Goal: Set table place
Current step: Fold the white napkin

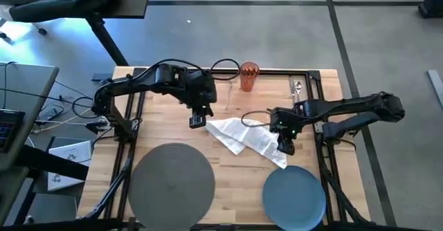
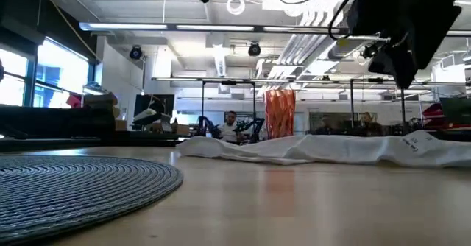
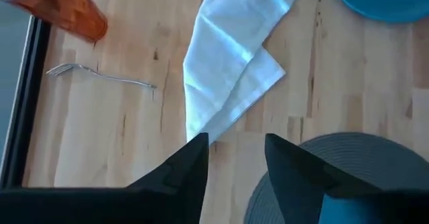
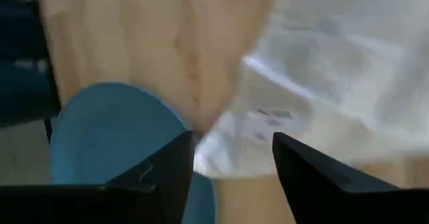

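Light-wood butcher-block table with black metal rail frame; the place setting is scattered across it.

Large round grey woven placemat lies at the near left of the tabletop, bare. Smaller round blue plate sits at the near right, well apart from the placemat and close to the table's front edge.

White cloth napkin, crumpled and partly unfolded, lies flat at mid-table between the two arms. In the low view it shows as a long low heap on the wood.

Translucent orange tumbler stands upright at the far edge, centre. A silver fork lies on the wood near the tumbler. More silver cutlery rests at the far right by the rail; one piece is a spoon.

Left gripper hangs above the table just off the napkin's left end. The left wrist view shows its fingers parted with wood and the napkin's corner visible through the gap; nothing is held.

Right gripper is over the napkin's right end, near the plate. In the right wrist view its fingers are spread apart above the napkin edge and the plate's rim, nothing between them. Whether it touches the cloth is not clear.
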Available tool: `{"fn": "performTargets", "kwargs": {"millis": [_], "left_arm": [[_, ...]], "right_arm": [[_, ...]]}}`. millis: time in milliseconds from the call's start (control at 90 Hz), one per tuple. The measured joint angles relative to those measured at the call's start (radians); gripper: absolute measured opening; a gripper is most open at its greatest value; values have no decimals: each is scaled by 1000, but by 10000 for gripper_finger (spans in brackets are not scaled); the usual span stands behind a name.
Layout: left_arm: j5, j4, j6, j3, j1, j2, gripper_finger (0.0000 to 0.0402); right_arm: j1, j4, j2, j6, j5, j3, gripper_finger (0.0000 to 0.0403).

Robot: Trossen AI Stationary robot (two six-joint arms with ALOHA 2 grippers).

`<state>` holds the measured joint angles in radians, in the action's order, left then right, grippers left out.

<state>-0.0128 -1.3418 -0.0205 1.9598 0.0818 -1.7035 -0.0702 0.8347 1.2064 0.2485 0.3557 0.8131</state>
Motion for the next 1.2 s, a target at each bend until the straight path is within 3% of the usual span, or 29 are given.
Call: {"fn": "performTargets", "kwargs": {"millis": [200, 444, 722, 911, 1200], "left_arm": [[0, -5, -23, 0, -16, 0, 133], [-25, -5, -31, 0, -40, 0, 133], [-30, 0, -40, 0, -43, 0, 133], [-29, 0, -55, 0, -43, 0, 133], [-26, 0, -60, 0, -43, 0, 133]], "right_arm": [[-164, -77, 0, 55, -22, -106, 168], [-351, -148, 5, 65, -186, -157, 138], [-436, -272, 10, 57, -227, -221, 117], [-476, -247, 11, 33, -359, -240, 111], [-489, -298, 59, -8, -336, -240, 58]]}}
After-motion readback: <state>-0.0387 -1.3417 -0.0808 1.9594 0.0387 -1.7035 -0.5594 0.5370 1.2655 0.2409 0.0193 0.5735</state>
